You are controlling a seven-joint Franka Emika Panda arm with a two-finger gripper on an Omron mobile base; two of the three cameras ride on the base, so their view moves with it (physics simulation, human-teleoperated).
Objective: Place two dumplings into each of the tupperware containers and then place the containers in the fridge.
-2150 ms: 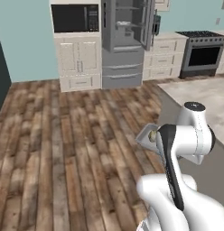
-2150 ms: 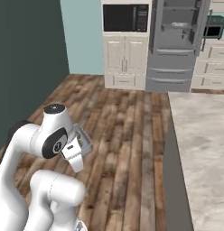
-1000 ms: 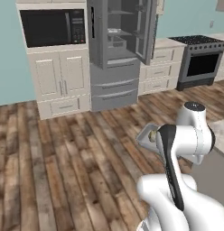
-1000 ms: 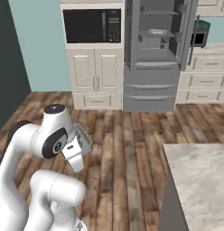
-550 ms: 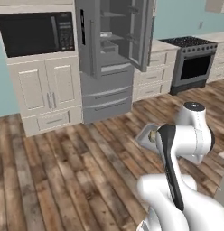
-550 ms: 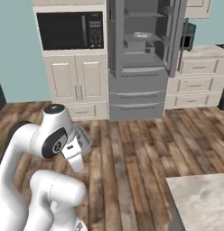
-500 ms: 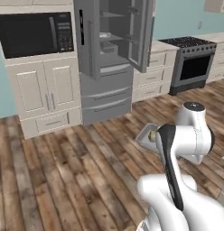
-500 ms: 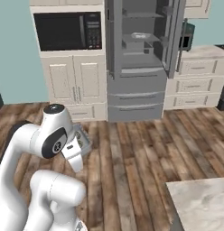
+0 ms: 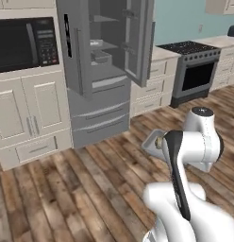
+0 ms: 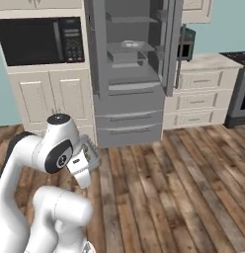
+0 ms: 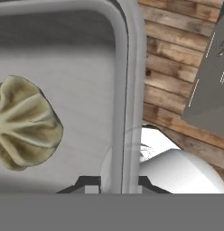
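My gripper [image 11: 116, 186] is shut on the rim of a light-grey tupperware container [image 11: 128, 85], its fingertips [image 11: 88, 185] pinching the raised edge. One pale, pleated dumpling [image 11: 24, 122] lies inside, cut off by the left edge of the hand view. In the base views the container [image 9: 153, 142] [image 10: 90, 150] sits tucked against the folded arm, above the wood floor. The fridge [image 9: 102, 71] [image 10: 129, 74] stands ahead with both upper doors swung open. A flat, pale item [image 10: 129, 45] rests on one of its grey shelves.
A black built-in microwave [image 9: 24, 45] sits over white cabinets [image 9: 29, 118] left of the fridge. White drawers [image 10: 198, 101] and a steel stove [image 9: 194, 71] stand to its right. Open wood floor [image 10: 169, 188] lies between me and the fridge.
The whole scene has shifted and grown: the base has driven closer to the fridge, which now looms ahead. The arm and the held container keep the same pose.
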